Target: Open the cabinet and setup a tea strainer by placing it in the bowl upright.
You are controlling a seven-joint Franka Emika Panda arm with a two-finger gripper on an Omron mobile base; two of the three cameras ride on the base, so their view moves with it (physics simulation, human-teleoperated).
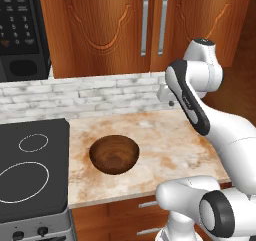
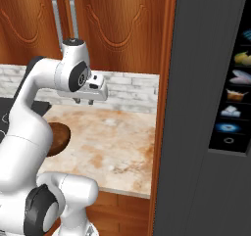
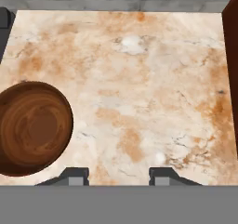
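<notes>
Cabinet [image 1: 150,27] doors both closed, handles untouched — nothing of the task done yet. Bowl [image 1: 114,154] sits empty on the table [image 1: 165,140], beside the stove [image 1: 32,170]. Tea strainer presumably inside the cabinet. Claw [image 3: 118,174] hovers above the table, jaws parted, holding nothing — opening, fetching, placing all remain.

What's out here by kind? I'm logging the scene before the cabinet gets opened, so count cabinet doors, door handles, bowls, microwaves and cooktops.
Cabinet doors: 2, both shut
Door handles: 2
Bowls: 1, empty
Microwaves: 1
Cooktops: 1
Total: 7
</notes>
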